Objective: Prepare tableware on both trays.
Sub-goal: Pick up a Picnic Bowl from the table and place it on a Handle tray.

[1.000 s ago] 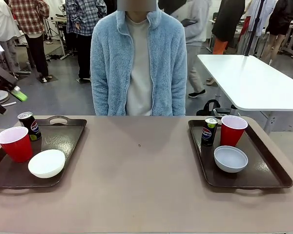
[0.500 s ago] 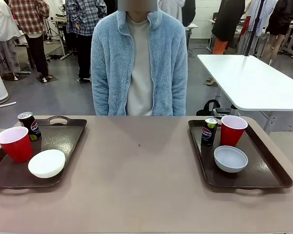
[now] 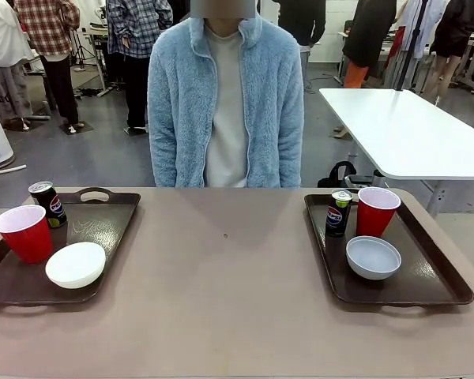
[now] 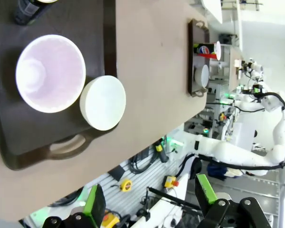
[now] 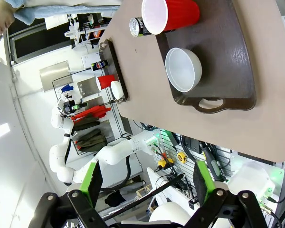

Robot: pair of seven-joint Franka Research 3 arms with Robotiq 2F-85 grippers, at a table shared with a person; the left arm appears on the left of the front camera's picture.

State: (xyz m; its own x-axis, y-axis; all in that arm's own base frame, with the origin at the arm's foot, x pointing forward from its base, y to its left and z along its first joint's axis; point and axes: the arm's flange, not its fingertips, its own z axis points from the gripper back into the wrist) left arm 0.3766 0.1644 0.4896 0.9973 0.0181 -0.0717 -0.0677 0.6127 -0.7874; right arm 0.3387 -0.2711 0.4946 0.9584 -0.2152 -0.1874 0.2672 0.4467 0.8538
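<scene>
While both end effectors (image 4: 149, 209) (image 5: 147, 183) hang open above the surface (image 3: 229, 308), I log each tray (image 3: 103, 217) (image 3: 426, 276) holding one empty red cup (image 3: 24, 231) (image 3: 376, 211), bowl (image 3: 76, 264) (image 3: 373, 257), can (image 3: 47, 203) (image 3: 338, 212).

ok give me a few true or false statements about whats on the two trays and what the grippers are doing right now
1. Each tray holds a cup, a bowl and a can. True: the left tray has a red cup, white bowl and soda can.
2. On the right tray, the bowl sits inside the cup. False: the bowl stands alone, nearer the robot than the cup.
3. The left gripper holds a cup. False: it is open and empty.
4. The right gripper is open. True.
5. The right can lies on its side. False: it is upright.
</scene>
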